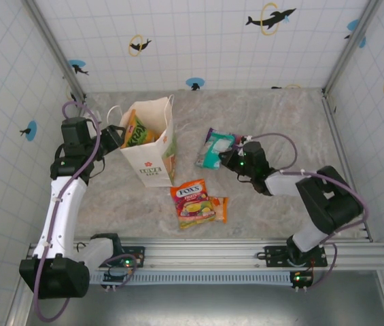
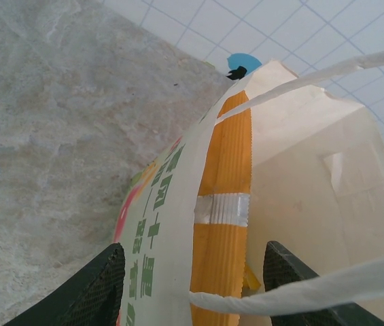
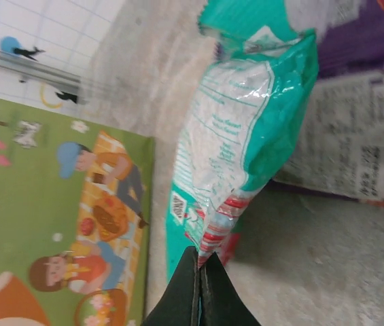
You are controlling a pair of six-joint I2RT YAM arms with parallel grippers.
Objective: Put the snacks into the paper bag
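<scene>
The cream paper bag [image 1: 156, 153] stands upright at centre left, with an orange and green snack packet [image 1: 136, 129] inside it. My left gripper [image 1: 115, 136] is open at the bag's left rim. In the left wrist view its jaws [image 2: 193, 252] straddle the bag wall [image 2: 164, 224] and the orange packet [image 2: 225, 265] without pressing on them. My right gripper [image 1: 230, 157] is shut on the sealed corner of a teal snack packet [image 1: 216, 149], which hangs from the jaws [image 3: 200, 257] in the right wrist view [image 3: 246, 115]. A red FOX'S packet [image 1: 190, 197] lies on an orange packet [image 1: 219, 209] in front of the bag.
A purple packet [image 3: 358, 41] lies just behind the teal one. A green surface printed with cartoon picnic figures [image 3: 56, 204] lies to the left of the right jaws. White loop handles [image 2: 314, 75] cross the bag's mouth. Tiled walls close in the marble table [image 1: 280, 122].
</scene>
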